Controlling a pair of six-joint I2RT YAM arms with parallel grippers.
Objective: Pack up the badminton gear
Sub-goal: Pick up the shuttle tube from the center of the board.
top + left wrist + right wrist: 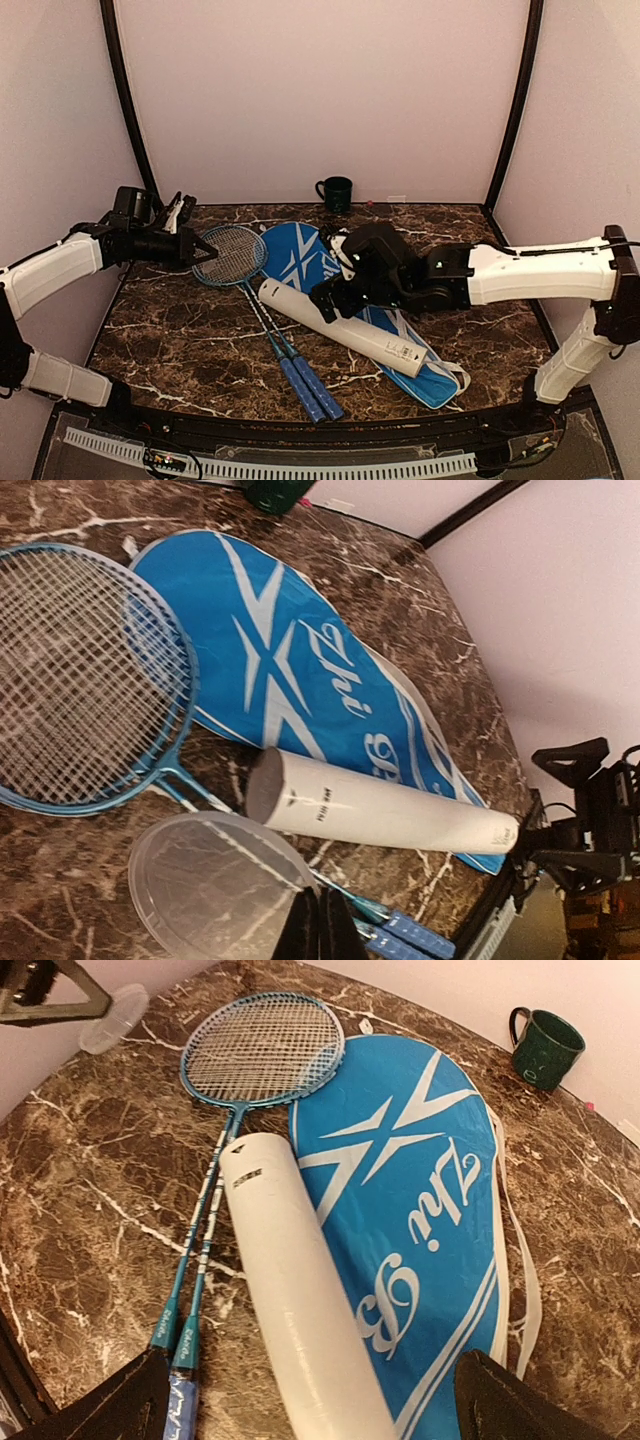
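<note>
Likely next: capping the white tube [340,328]. Lying flat, diagonally across the blue racket cover [300,255], with the long axis running far-left to near-right in the top view. Pointing its open end far-left, toward the left gripper [190,248]; resting its printed, closed end on the cover's narrow near-right part.

Hovering directly over the tube's middle with the right gripper [320,1410]: fingers spread wide either side, nothing held, set across the axis. Looks well lined up for a clamp.

Pinched shut on the rim of a clear round lid [215,880] at the left gripper, out to the left of the rackets [228,255]. Closest to the open end: left arm. Closest to the body: right arm.

Looks rigid, smooth, matte white, with small black print near the mouth; probably prone to rolling if nudged. Dark inside the mouth, so can't tell about shuttlecocks; none seen loose. Rackets stacked just beside the tube, blue handles [308,388] toward the near edge, not yet in the cover.
</note>
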